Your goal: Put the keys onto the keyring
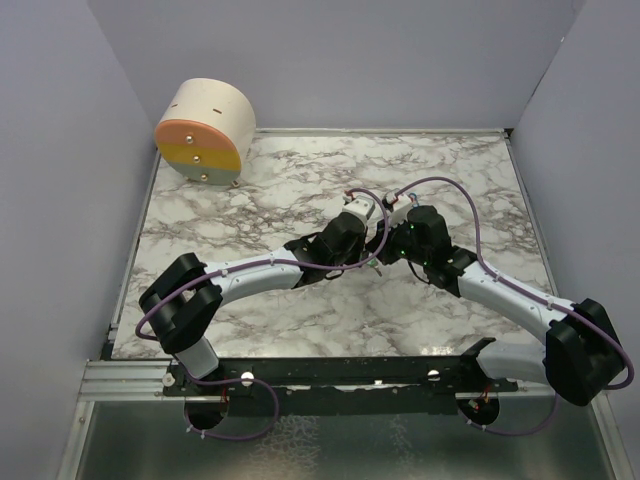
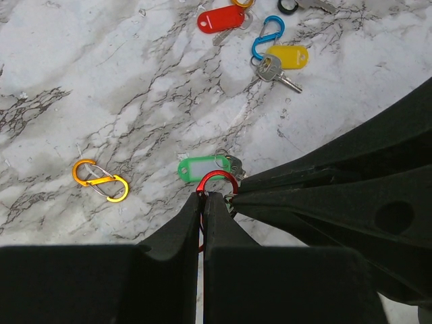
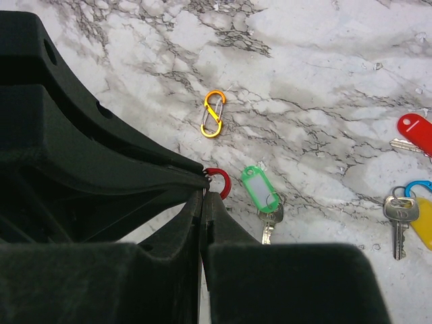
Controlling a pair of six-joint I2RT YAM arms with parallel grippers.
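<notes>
Left tool: jaws shut, pinching the red clip, which I take for the keyring; only its curved end shows past the tips. Right tool: jaws also shut, tip pressed to the side of the same clip. Cannot tell whether it pinches anything. Both tools meet about mid-table, tip to tip. The green-tagged key lies flat on the table just beside the clip, its small ring touching or nearly touching the red arc; whether it is threaded on cannot be read. The other task items lie farther out, seemingly toward the far right corner: a red-tagged key, and a yellow-tagged key already hanging on a blue clip. An orange clip sits a short way off, to the left. Judgement on the step: threading the green key. The left tool should hold the clip steady, gate facing the right tool. The right tool will likely need to release, take the key by its tag, and push its ring through the gate without twisting. Room: only small items lie around the pair and all table edges are well off. A round box in the far left corner is out of the way. The main risk is the two arms fouling each other at the crossing.
</notes>
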